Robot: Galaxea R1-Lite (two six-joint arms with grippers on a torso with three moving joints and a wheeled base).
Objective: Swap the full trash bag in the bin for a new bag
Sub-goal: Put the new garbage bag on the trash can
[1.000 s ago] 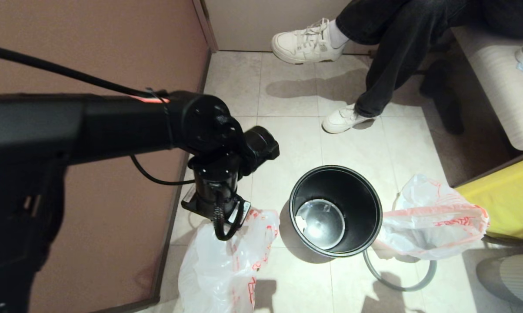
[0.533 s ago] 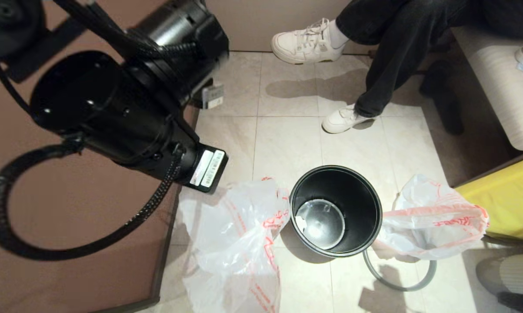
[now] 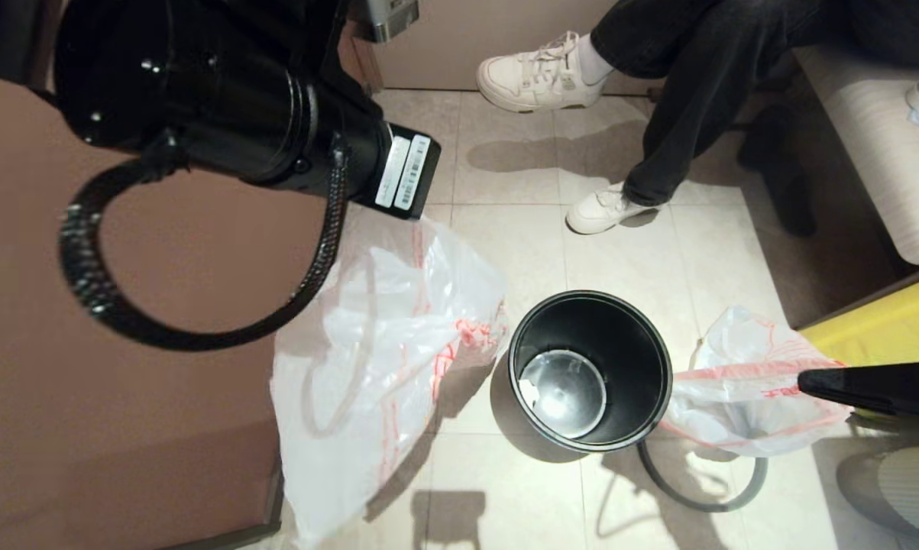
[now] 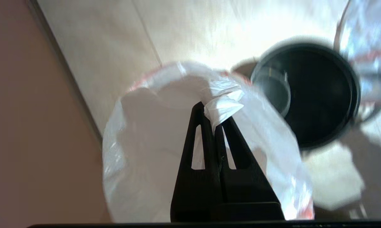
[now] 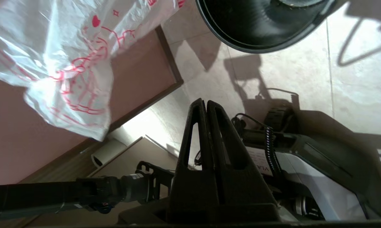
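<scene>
Head view, left end effector [image 4: 214,118] has raised new bag [image 3: 383,336]

Right gripper [image 5: 205,106] jaws closed, empty, right of the bin [image 5: 257,28].

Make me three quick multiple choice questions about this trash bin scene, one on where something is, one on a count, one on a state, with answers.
1. Where is the bag held by the left gripper?
A. inside the bin
B. hanging left of the bin
C. on the bench

2. How many plastic bags show?
A. one
B. two
C. three

3. The bin is:
A. lined
B. tipped over
C. upright, unlined

Answers: B, the film hangs beside the bin; B, a second bag lies right of it, near the right gripper; C, bare dark walls and floor show.
</scene>
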